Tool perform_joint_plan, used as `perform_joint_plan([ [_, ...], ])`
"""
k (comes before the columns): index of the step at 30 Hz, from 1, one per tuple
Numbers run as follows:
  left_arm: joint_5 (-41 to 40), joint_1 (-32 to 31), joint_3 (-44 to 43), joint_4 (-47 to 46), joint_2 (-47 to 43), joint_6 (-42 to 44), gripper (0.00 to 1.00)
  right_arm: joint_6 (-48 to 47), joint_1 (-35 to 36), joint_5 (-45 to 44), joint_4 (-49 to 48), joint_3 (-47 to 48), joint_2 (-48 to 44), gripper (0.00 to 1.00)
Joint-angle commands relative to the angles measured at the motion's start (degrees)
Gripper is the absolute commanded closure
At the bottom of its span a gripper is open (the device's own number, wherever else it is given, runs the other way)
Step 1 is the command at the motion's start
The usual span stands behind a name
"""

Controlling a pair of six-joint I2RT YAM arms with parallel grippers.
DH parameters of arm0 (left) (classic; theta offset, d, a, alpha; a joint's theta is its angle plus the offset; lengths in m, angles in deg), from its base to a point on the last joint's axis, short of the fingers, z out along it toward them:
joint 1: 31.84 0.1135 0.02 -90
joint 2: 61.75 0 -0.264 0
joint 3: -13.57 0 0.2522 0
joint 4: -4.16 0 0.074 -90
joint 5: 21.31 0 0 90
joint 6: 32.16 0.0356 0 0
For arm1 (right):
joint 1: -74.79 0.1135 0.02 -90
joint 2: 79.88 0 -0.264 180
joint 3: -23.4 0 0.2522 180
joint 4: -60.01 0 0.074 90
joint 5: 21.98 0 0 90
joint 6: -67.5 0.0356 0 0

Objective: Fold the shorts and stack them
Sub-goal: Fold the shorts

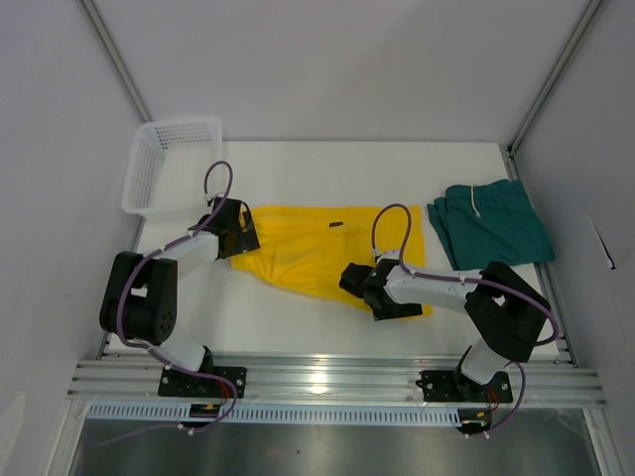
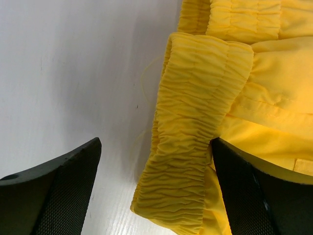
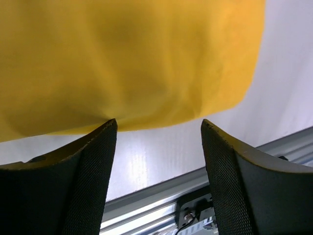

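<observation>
Looking down over the worktop point(image 1: 327, 327), I cannot see my left hand point(image 1: 241, 241) clearly, since the wrist housing covers its fingertips; only the wrist view shows it. There the two black fingers point(image 2: 54, 196) stand wide apart, with the gathered waistband of the yellow shorts point(image 1: 317, 253) lying between them, one finger on bare worktop, the other against the cloth. Nothing is pinched; that hand is open.

My right hand point(image 1: 349, 281) sits at the near edge of the yellow shorts, close to the right end. From its wrist camera the fingers point(image 3: 73, 186) are spread, the yellow hem just beyond their tips, and I cannot tell whether the left tip touches the cloth. That hand is open too and grips nothing.

One white mesh basket point(image 1: 169, 164) stands at the far left corner; through its mesh I make out nothing inside, though its far wall is hard to read.

Two pairs of shorts in all: the yellow pair spread flat in the middle, a small black logo near its far edge, and the dark teal-green shorts point(image 1: 491, 226) lying bunched at the far right, a white drawstring showing, right beside the yellow.
</observation>
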Motion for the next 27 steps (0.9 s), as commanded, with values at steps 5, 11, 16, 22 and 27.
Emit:
perform_joint_plan([
  [5,6.14,0.24,5.75,-1.72,-10.02,-5.64,0.01,3.45,-0.33,-6.94,3.02,-1.16,-1.62,0.27],
  [11,4.58,0.24,7.86,3.01,-19.59,-10.66,0.01,2.31,-1.38,-2.11,-4.97,-5.63,-14.42,0.19],
  [16,4.92,0.33,7.69,6.36,-24.88,-13.29,0.01,5.46,-7.08,6.23,-11.92,-12.65,-30.96,0.06],
  [22,10.28,0.33,8.48,5.66,-27.43,-15.05,0.01,20.89,-11.67,14.93,-18.43,-22.33,-49.16,0.01],
  [27,10.29,0.41,8.56,6.54,-28.57,-15.23,0.01,37.44,-13.61,15.30,-15.62,-27.43,-51.46,0.01],
])
